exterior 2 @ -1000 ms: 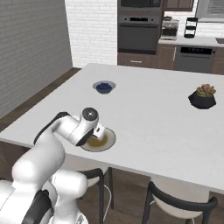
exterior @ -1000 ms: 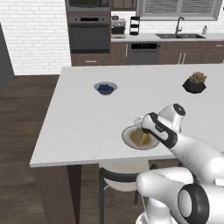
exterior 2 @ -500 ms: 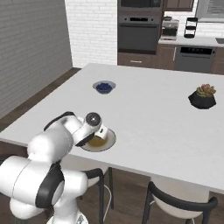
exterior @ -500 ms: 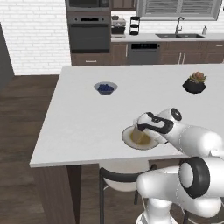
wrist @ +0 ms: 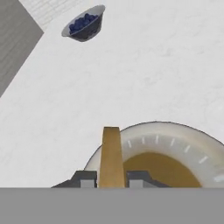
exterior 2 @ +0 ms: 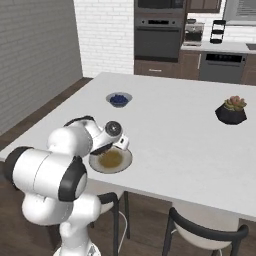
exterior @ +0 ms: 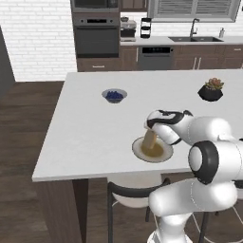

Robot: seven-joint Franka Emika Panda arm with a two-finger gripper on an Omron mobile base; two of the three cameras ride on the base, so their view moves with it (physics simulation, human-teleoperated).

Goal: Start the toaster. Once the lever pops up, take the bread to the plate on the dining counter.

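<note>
Over the plate (exterior: 153, 150) near the table's (exterior: 85, 137) front edge, the hand (exterior: 151, 135) is clamped on the bread (wrist: 111, 157), held edge-on above the plate's side, so letting go now could tip it over the rim.

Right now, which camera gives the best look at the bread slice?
The hand view: the bread stands edge-on between the pincer fingertips, over the plate rim. The left base view shows the bread as a small tan slab tilted above the plate. In the right base view the hand largely hides it.
</note>
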